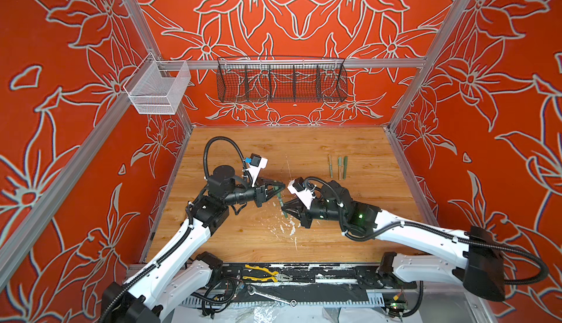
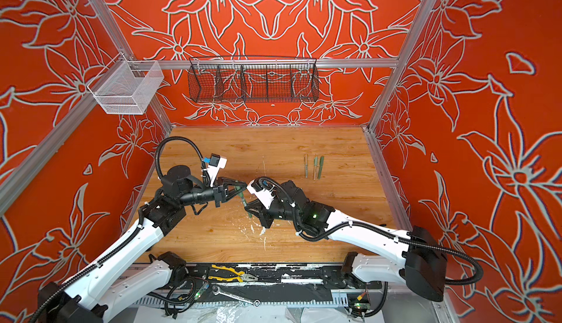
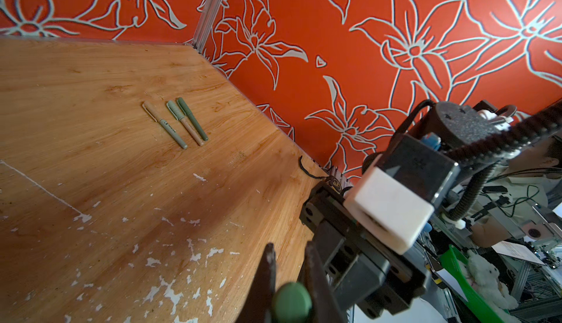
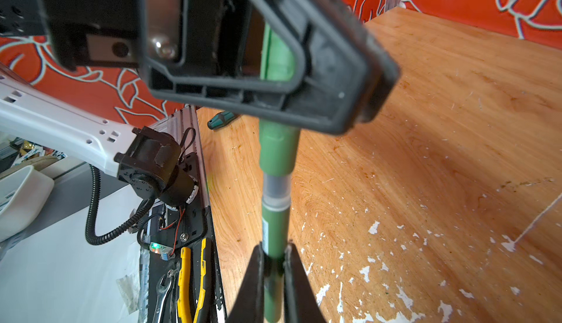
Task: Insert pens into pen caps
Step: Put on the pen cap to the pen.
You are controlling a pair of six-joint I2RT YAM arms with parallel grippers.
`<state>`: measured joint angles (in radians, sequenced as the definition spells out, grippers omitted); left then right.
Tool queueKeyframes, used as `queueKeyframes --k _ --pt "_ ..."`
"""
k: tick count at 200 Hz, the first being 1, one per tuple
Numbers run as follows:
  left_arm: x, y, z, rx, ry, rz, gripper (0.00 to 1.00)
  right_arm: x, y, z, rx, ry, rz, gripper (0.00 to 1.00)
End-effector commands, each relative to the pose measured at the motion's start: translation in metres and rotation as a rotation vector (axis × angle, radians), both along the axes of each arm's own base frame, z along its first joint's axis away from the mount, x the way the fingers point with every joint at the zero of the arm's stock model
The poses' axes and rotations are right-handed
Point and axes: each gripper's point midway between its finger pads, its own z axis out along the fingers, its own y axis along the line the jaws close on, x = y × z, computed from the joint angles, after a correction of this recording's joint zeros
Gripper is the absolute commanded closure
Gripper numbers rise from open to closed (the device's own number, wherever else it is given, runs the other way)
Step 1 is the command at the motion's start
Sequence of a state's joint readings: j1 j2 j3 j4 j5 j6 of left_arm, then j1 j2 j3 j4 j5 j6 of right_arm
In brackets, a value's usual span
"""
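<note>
Above the middle of the wooden table, my left gripper (image 1: 281, 186) (image 2: 243, 186) is shut on a green pen cap (image 3: 292, 303), whose round end shows between the jaws (image 3: 289, 250). My right gripper (image 1: 284, 208) (image 2: 247, 208) (image 4: 274, 247) is shut on a green pen (image 4: 275, 224) (image 1: 282, 202). The pen's front end sits inside the mouth of the cap (image 4: 277, 151), with a clear grey section showing below the cap's rim. Three capped pens (image 1: 338, 167) (image 2: 314, 167) (image 3: 182, 122) lie side by side on the table to the right of its middle.
Yellow-handled pliers (image 1: 264, 272) and a wrench (image 1: 270, 295) lie on the black strip at the table's front edge. A teal-handled screwdriver (image 4: 222, 119) lies near the left edge. A black wire basket (image 1: 281, 79) and a white mesh basket (image 1: 158, 89) hang high on the walls.
</note>
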<state>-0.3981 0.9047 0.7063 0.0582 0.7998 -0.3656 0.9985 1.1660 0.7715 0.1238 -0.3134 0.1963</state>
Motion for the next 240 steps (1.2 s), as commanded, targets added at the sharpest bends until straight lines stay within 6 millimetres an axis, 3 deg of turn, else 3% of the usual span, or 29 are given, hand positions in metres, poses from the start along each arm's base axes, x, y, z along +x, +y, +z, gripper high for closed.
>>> queueKeyframes --k 1,71,116,135,151,165,177,199,240 --pt "-0.012 -0.005 -0.031 0.060 0.127 -0.046 1.00 0.009 -0.001 0.074 0.168 -0.175 -0.034 1.00" --pt "-0.025 -0.018 -0.029 0.044 0.147 -0.135 1.00 0.019 -0.002 0.091 0.189 -0.195 -0.084 1.00" --pt "-0.025 -0.019 -0.032 0.050 0.152 -0.141 0.92 0.024 -0.006 0.102 0.188 -0.203 -0.120 1.00" --pt "-0.024 -0.019 -0.034 0.058 0.155 -0.133 0.76 0.023 -0.005 0.106 0.183 -0.198 -0.108 1.00" --pt "-0.024 -0.018 -0.032 0.056 0.143 -0.123 0.43 0.022 -0.004 0.105 0.178 -0.192 -0.099 1.00" --pt "-0.024 -0.016 -0.027 0.050 0.123 -0.109 0.24 0.022 -0.003 0.102 0.176 -0.187 -0.094 1.00" --pt "-0.026 -0.012 -0.019 0.042 0.092 -0.093 0.14 0.022 -0.002 0.098 0.166 -0.178 -0.096 1.00" --pt "-0.030 -0.005 -0.005 0.027 0.031 -0.055 0.03 0.022 -0.002 0.092 0.157 -0.167 -0.097 1.00" --pt "-0.031 0.005 0.001 0.008 -0.002 -0.012 0.02 0.020 -0.002 0.087 0.156 -0.147 -0.087 1.00"
